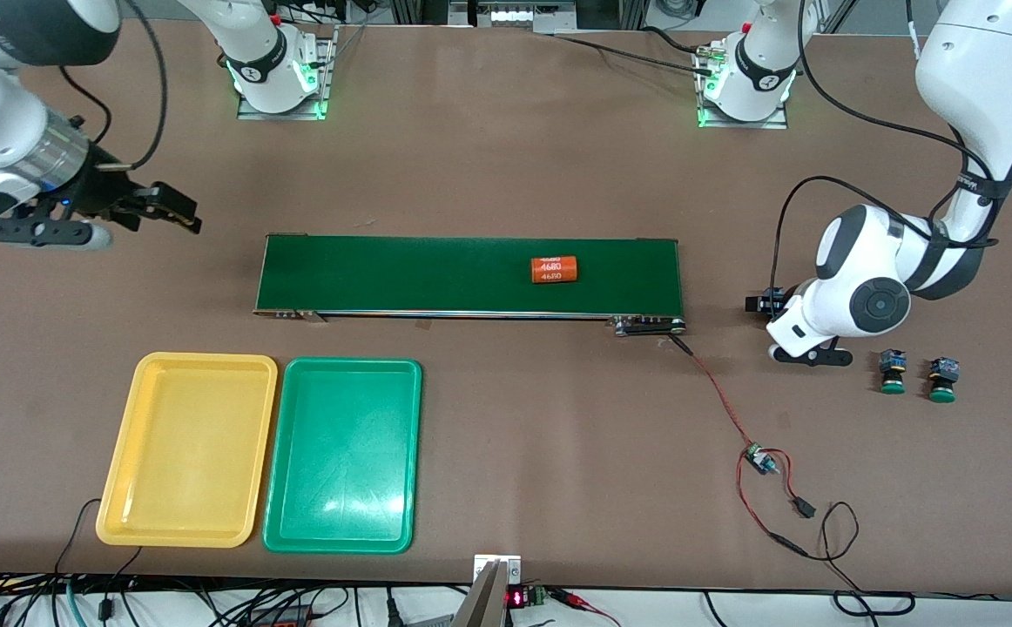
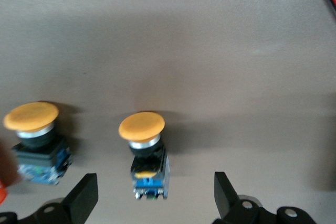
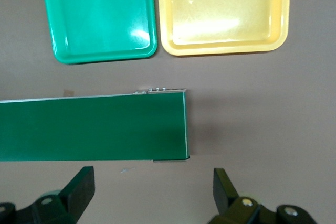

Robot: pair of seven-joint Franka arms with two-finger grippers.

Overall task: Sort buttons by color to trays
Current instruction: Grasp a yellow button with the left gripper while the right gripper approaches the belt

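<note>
Two orange-yellow buttons show in the left wrist view, lying on the table. One [image 2: 143, 150] lies between the fingers of my open left gripper [image 2: 155, 190]; the other [image 2: 34, 140] lies beside it, outside the fingers. In the front view my left gripper [image 1: 798, 335] is low over the table off the conveyor's end and hides both. Two dark green buttons [image 1: 892, 372] [image 1: 942, 380] lie beside it, toward the table's edge. The yellow tray [image 1: 188, 448] and the green tray [image 1: 345, 453] lie side by side, empty. My right gripper [image 1: 177, 209] is open and empty, up over bare table.
A long dark-green conveyor belt [image 1: 436, 274] crosses the table's middle with an orange "4680" cylinder [image 1: 553, 270] on it. A red and black wire with a small board [image 1: 759, 460] runs from the belt's end toward the front camera. The right wrist view shows both trays [image 3: 100, 14] [image 3: 223, 9].
</note>
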